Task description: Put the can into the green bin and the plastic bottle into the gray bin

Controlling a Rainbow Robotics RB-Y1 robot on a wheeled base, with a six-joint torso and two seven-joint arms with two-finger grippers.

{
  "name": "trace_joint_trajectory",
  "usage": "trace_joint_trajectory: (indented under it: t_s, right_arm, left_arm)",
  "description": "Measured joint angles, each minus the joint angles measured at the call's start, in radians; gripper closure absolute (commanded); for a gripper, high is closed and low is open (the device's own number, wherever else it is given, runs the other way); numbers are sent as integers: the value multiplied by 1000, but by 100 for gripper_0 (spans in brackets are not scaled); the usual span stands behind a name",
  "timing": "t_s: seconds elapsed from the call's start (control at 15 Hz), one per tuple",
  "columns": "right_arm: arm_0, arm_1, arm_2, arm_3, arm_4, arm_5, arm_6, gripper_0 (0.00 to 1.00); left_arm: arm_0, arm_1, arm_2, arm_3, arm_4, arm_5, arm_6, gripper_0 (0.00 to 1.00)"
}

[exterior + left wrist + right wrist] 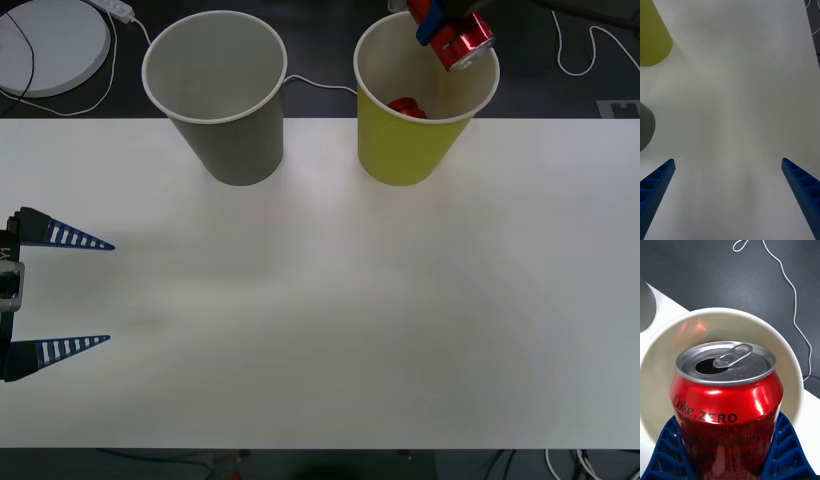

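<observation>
White tabletop (330,300) carried both bins; the right gripper (445,28) clamped the small red soda can (465,45) above the yellow-green cup-shaped bin (410,150). Released off-centre, it might strike the rim. The left gripper (60,290) waited, spread wide.

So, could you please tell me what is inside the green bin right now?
Something red lies low inside the green bin, too unclear to identify. The right gripper holds the can above the rim, so the can covers much of the bottom.

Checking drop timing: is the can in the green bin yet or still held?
Still held. The right pincer grips the can tilted above the green bin opening.
</observation>
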Motion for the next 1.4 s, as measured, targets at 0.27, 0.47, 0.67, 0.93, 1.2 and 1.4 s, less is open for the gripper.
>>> trace_joint_trajectory:
  t_s: [0.27, 0.47, 0.67, 0.93, 1.2, 1.4]
  right_arm:
    - [-4, -2, 0, 0, 5, 8, 33, 0]
    - [-5, -13, -6, 0, -6, 16, 53, 0]
    - [-7, -47, -24, -19, -38, -10, 71, 0]
    - [-5, -124, -94, -57, -132, -84, 126, 0]
    - [74, -199, -207, -210, -152, -97, 140, 0]
    - [190, -263, -300, -379, -188, -97, 139, 0]
  left_arm:
    - [0, 0, 0, 0, 0, 0, 0, 0]
    - [0, 0, 0, 0, 0, 0, 0, 0]
    - [0, 0, 0, 0, 0, 0, 0, 0]
    - [0, 0, 0, 0, 0, 0, 0, 0]
    - [0, 0, 0, 0, 0, 0, 0, 0]
    - [0, 0, 0, 0, 0, 0, 0, 0]
